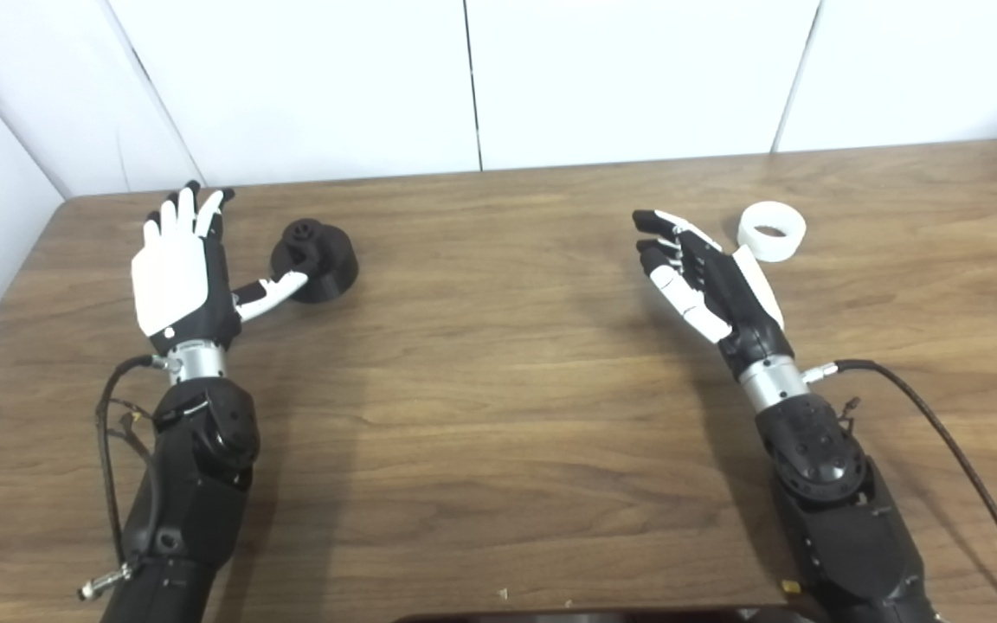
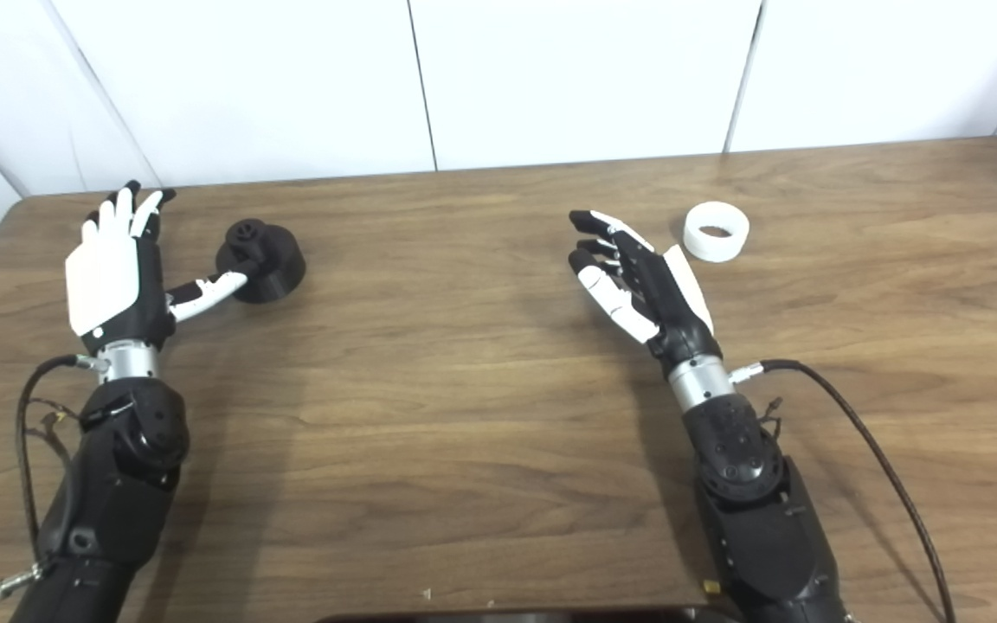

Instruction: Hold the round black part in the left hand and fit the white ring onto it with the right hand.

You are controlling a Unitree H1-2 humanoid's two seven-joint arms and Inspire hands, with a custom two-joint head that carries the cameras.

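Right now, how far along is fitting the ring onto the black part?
Nothing looks done yet. The black part sits on the table, not gripped; the open left hand is beside it, thumb reaching to its side. The open right hand holds nothing, and the ring lies apart, just beyond it. Grasping both and fitting them remain.

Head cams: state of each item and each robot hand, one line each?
Round black part: on the table, not held; left thumb tip at its side.
White ring: lying flat on the table, not fitted, free.
Left robot hand: open, fingers spread, holding nothing.
Right robot hand: open, empty, just beside the ring.
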